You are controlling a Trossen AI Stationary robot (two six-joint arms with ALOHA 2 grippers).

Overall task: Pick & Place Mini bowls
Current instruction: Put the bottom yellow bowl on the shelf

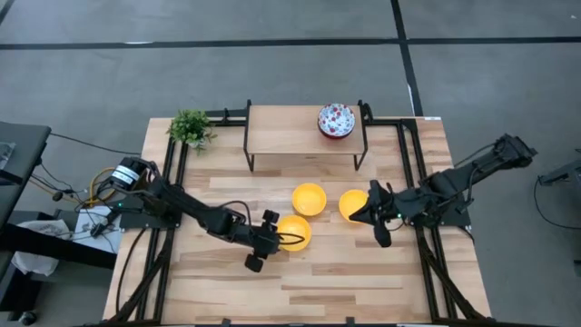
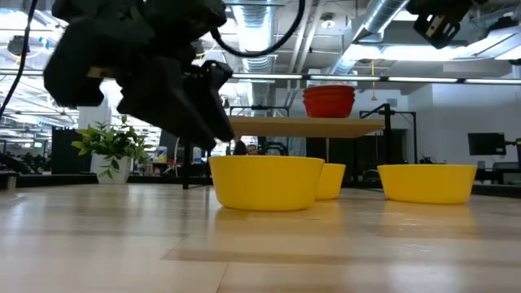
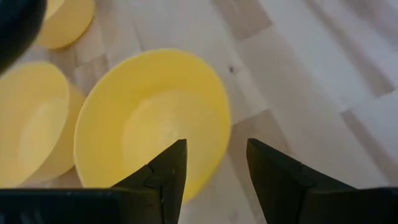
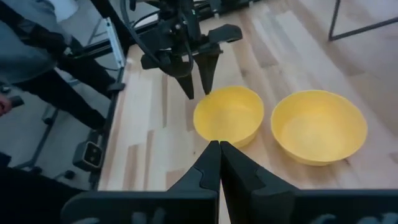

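**Left pincer lined up on the rim of a yellow bowl**

So three yellow bowls sit in the middle of the bench (image 1: 345, 282). The near bowl (image 1: 294, 232) is the one in play: the left pincer (image 1: 261, 242) is right at its edge with its fingers apart, one finger (image 3: 166, 174) over the inside of the bowl and the other outside the wall. Looks to me like it's straddling the rim so it can pinch the wall, which makes sense for a shallow bowl too wide to grab across. No squeeze yet as far as I can tell, and the bowl sits flat on the wood.

The middle bowl (image 1: 309, 199) is just behind it, close but I can't say whether they touch. The third bowl (image 1: 352, 203) sits by the right pincer (image 1: 374, 216), whose fingers are pressed together on nothing; its wrist view shows them closed with the bowls out ahead. Reads like it's just waiting there.

Up on the small shelf (image 1: 290, 132) at the back there's a speckled bowl (image 1: 336, 120), maybe a stack, red underneath in the low view. My guess is that's where the yellow ones go. Plant (image 1: 191, 127) sits in the back corner, out of the way.
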